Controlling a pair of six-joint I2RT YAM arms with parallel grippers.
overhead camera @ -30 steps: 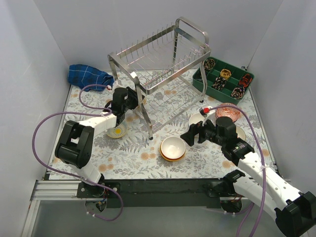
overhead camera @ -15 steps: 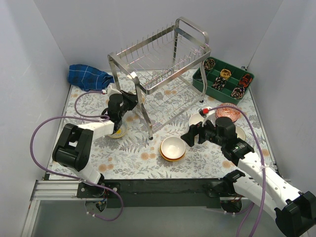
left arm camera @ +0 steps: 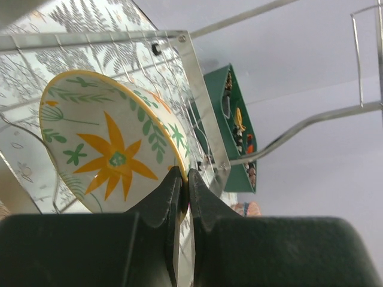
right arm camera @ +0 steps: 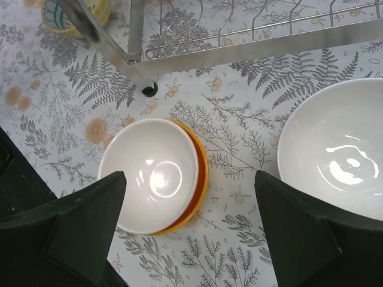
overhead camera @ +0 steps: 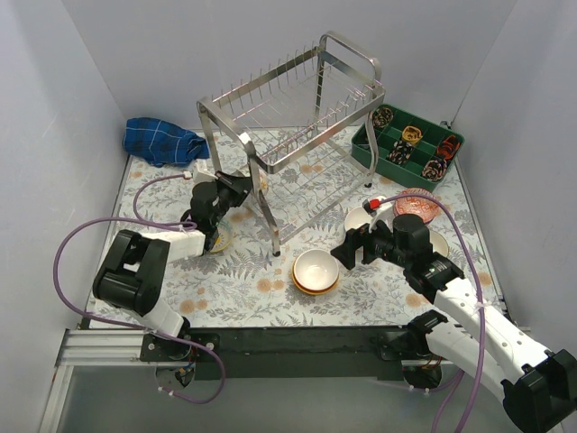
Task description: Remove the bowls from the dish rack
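The steel dish rack (overhead camera: 288, 117) stands at the back middle; its wires and frame fill the left wrist view (left arm camera: 197, 107). My left gripper (overhead camera: 236, 189) is by the rack's front left leg. It is shut (left arm camera: 184, 173) on the rim of a cream bowl with an orange flower inside (left arm camera: 108, 143), held on edge (overhead camera: 259, 183). My right gripper (overhead camera: 347, 248) is open (right arm camera: 190, 239) and empty over the table. It sits just right of a white bowl (right arm camera: 152, 173) nested in an orange bowl (right arm camera: 202, 173); the stack also shows in the top view (overhead camera: 315, 271).
A yellow patterned bowl (overhead camera: 214, 240) lies under the left arm. A large white bowl (right arm camera: 335, 149), a red patterned bowl (overhead camera: 416, 206) and a cream dish (overhead camera: 440, 244) lie to the right. A green divided tray (overhead camera: 407, 144) is back right, a blue cloth (overhead camera: 162, 140) back left.
The left wrist has swung and drawn back a little toward the near left with the flower bowl in its grip. The right gripper has dipped slightly.
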